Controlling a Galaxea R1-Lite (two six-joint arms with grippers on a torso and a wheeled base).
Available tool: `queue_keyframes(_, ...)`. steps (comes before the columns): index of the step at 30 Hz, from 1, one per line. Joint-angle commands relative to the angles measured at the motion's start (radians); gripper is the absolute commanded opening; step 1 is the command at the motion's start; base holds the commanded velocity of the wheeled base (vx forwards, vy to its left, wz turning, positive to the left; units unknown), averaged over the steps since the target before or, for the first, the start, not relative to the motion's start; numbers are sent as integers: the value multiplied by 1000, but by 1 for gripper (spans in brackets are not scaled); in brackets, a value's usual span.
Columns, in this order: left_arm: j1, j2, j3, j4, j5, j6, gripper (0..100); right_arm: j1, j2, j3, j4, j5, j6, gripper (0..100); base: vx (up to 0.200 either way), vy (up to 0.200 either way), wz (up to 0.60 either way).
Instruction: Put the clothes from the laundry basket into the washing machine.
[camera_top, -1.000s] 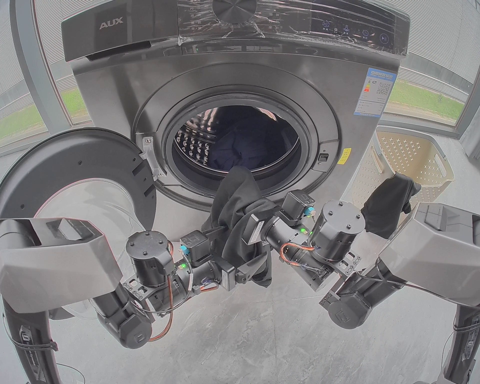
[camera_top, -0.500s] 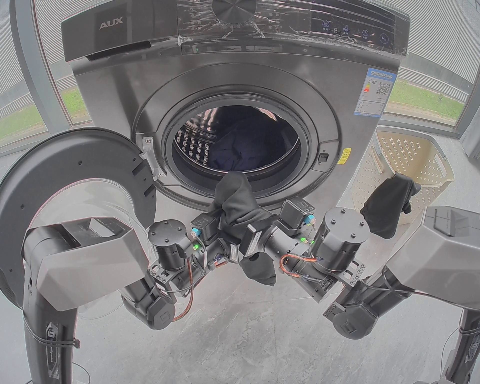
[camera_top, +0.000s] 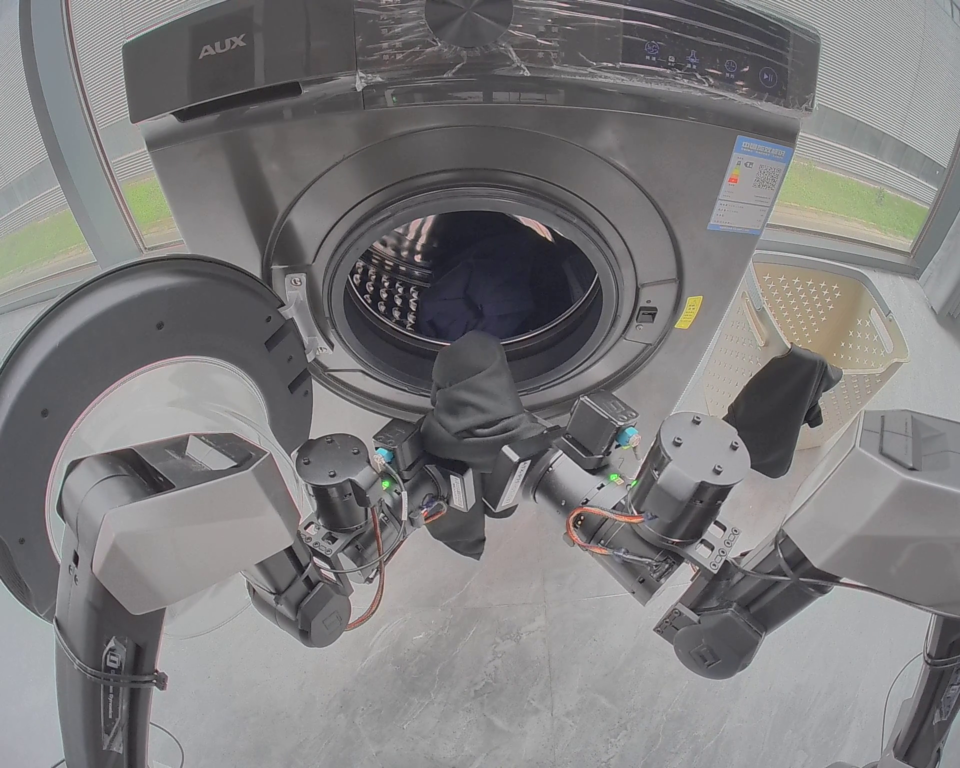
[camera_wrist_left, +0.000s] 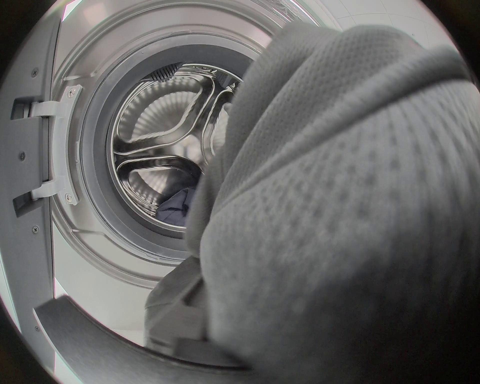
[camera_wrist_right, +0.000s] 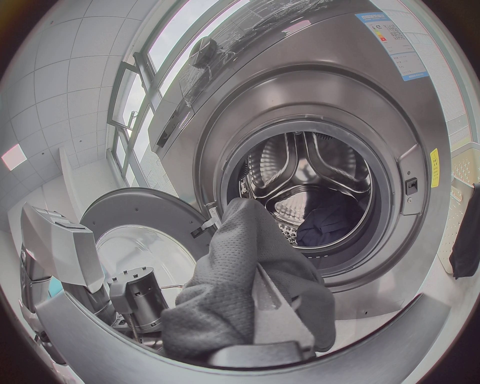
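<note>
1. Your right gripper (camera_wrist_right: 250, 285) sits low in front of the washing machine (camera_top: 250, 170), pinching a dark garment (camera_top: 470, 400) that is bunched over it.
2. Your left gripper (camera_top: 455, 485) is pressed into the same bundle from the other side, just beside the right one. The cloth drapes over it, so you cannot tell whether it is clamped or spread.
3. The garment lies between the two grippers. Its upper end rises to the lower lip of the drum opening (camera_top: 480, 280) and appears to touch it. A short tail hangs toward the floor.
4. What matters for the next move is that the opening is forward and above both grippers, and the garment's long axis already points up into it. The push probably has to go up and inward so the bulk clears the lip.
5. Both arms are about equally near. The right holds the higher part of the cloth, so it looks better placed to lead.
6. Watch the hanging tail, which may catch on the lip.
7. Dark blue clothes (camera_top: 490, 290) lie in the drum. Another dark garment (camera_top: 780, 405) hangs over the rim of the laundry basket (camera_top: 850, 310), off to your right.
</note>
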Motion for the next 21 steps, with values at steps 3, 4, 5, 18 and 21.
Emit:
queue_keyframes(3,15,-28,1,-2,12,-21,0,-56,1,7,2,-1,4,0,0,0,0)
queue_keyframes(4,15,-36,3,-1,12,-23,0,-64,3,8,2,-1,4,0,0,0,0)
queue_keyframes(5,15,-36,3,-1,12,-23,0,-64,3,8,2,-1,4,0,0,0,0)
queue_keyframes(18,-12,-269,199,-2,7,-46,0,-124,113,-10,5,0,6,0,0,0,0)
queue_keyframes(21,-17,-294,210,-2,7,-56,0,-118,121,-13,3,0,4,0,0,0,0)
